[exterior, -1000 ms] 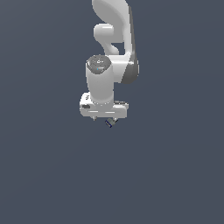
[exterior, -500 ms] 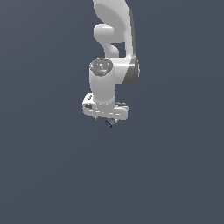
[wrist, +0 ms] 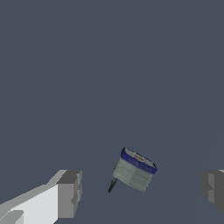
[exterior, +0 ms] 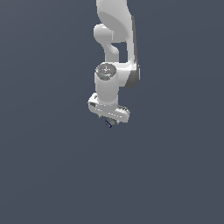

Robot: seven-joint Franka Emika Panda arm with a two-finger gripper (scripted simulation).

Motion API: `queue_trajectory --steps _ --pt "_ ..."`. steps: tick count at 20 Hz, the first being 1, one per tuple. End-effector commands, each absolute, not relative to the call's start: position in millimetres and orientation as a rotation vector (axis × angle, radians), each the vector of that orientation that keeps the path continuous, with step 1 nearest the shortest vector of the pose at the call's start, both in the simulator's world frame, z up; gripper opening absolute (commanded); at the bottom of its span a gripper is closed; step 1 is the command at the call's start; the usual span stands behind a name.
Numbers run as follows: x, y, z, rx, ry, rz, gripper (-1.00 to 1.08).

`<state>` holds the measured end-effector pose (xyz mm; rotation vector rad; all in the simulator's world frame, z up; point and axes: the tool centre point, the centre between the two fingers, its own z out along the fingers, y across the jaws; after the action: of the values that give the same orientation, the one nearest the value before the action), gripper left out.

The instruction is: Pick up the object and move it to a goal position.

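The object [wrist: 134, 170] is a tiny block with a dark blue rim and a grey-olive face. It lies tilted on the dark grey ground between my two fingers, touching neither. One finger [wrist: 69, 192] and the other [wrist: 213, 189] stand wide apart, so my gripper [wrist: 142, 192] is open and empty. In the exterior view the object [exterior: 109, 124] peeks out just under the white hand, and my gripper [exterior: 110, 120] is right above it, its fingertips mostly hidden by the hand.
The plain dark grey ground [exterior: 175, 175] fills both views. The white arm [exterior: 114, 26] rises from the hand toward the top of the exterior view. No other objects show.
The hand has sunk slightly and shifted a little to the exterior view's right over the object. The object has not moved.
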<state>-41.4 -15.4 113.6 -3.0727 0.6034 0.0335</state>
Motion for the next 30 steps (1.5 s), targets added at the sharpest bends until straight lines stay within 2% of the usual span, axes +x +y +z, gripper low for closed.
queue_trajectory --steps 1,15,30 --pt "-48.5 -12.2 105.2 -3.051 0.707 0.03 1.0" --pt "-84.7 -1.6 69.6 -2.908 1.182 0.007 1.0" --pt "-93.2 -0.3 58.3 -2.87 1.278 0.001 1.0"
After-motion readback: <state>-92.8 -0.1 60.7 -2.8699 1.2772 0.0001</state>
